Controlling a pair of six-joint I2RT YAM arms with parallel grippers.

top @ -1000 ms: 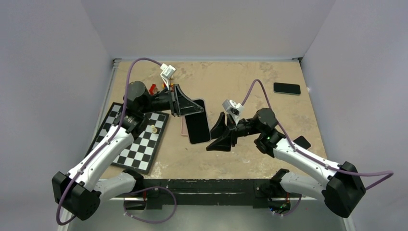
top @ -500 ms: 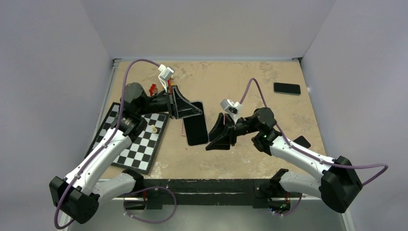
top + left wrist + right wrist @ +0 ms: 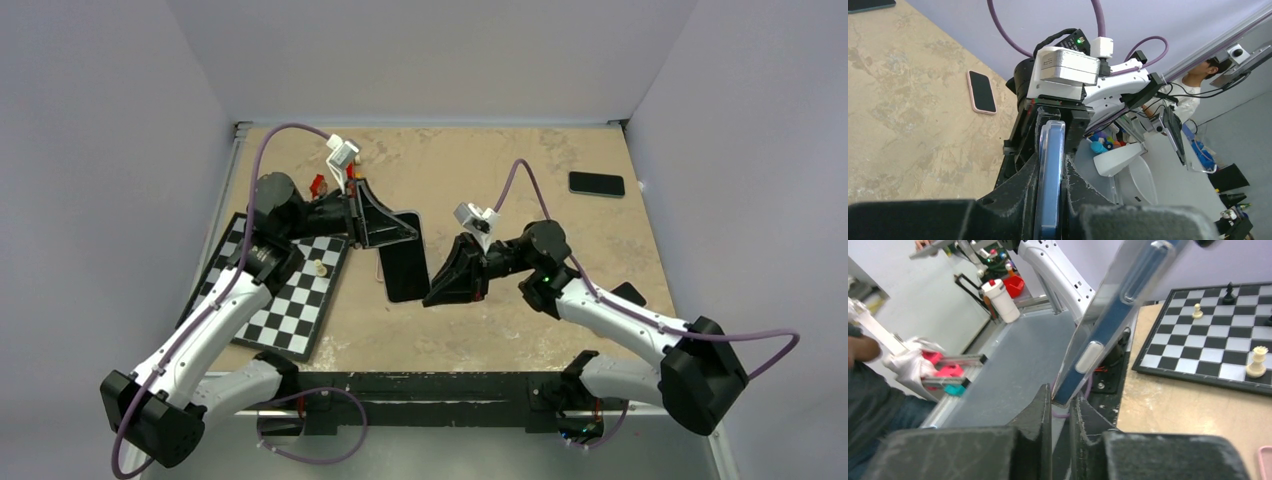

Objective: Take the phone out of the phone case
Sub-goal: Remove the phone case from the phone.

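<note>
The phone [image 3: 405, 268], blue-edged with a black screen and in a clear case, is held off the table at the middle. My left gripper [image 3: 400, 228] is shut on its far end; in the left wrist view the blue edge [image 3: 1052, 140] stands between that gripper's [image 3: 1050, 167] fingers. My right gripper [image 3: 432, 293] is at the phone's near right corner. In the right wrist view the cased phone [image 3: 1113, 315] slants up, and its corner sits between the nearly closed fingers of this gripper [image 3: 1062, 396], touching the right one.
A chessboard [image 3: 285, 300] with a white pawn [image 3: 318, 267] lies on the left. A pink flat item [image 3: 381, 264] lies under the held phone. A black phone [image 3: 597, 184] lies at the far right, and a pink-cased phone [image 3: 982, 91] near the right arm.
My right gripper is still at the phone's near corner and its fingers have closed from wide open. The left gripper and phone have shifted slightly left.
</note>
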